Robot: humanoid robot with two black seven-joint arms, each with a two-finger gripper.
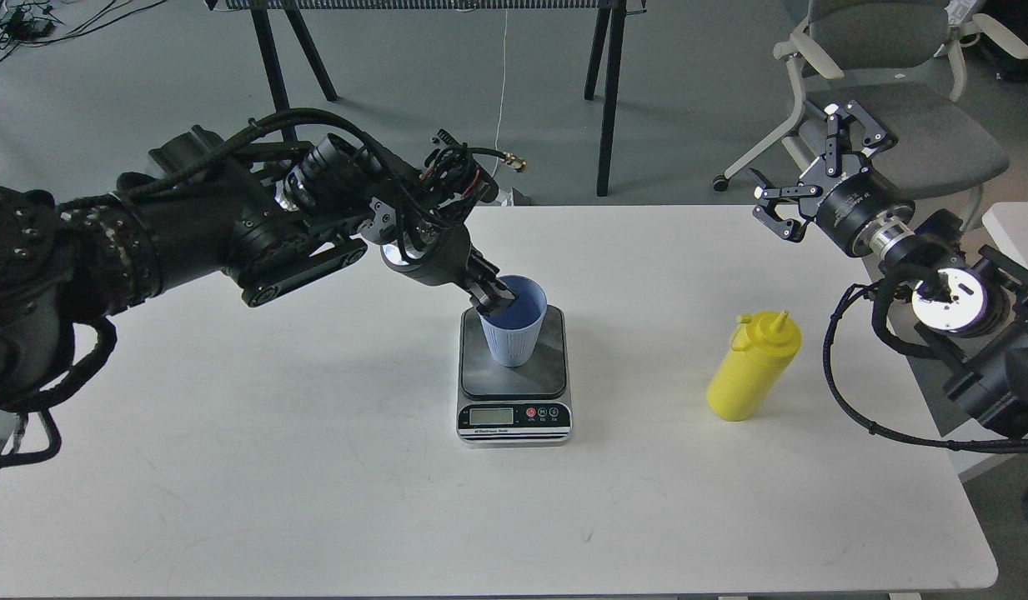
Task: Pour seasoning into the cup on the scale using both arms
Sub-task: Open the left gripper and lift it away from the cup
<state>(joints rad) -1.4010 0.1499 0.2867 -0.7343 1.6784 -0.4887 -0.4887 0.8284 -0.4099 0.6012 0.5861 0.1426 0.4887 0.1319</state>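
The light blue cup (511, 332) stands nearly upright on the dark platform of the scale (514, 379) at the table's middle. My left gripper (495, 300) is opening at the cup's left rim, one finger inside and one outside. The yellow seasoning bottle (753, 367) stands upright on the table to the right of the scale, cap hanging at its neck. My right gripper (801, 179) is open and empty, raised above the table's far right edge, well behind the bottle.
The white table (313, 467) carries only the scale and bottle. A grey office chair (897, 100) stands behind my right arm. Black table legs (609, 92) stand beyond the far edge.
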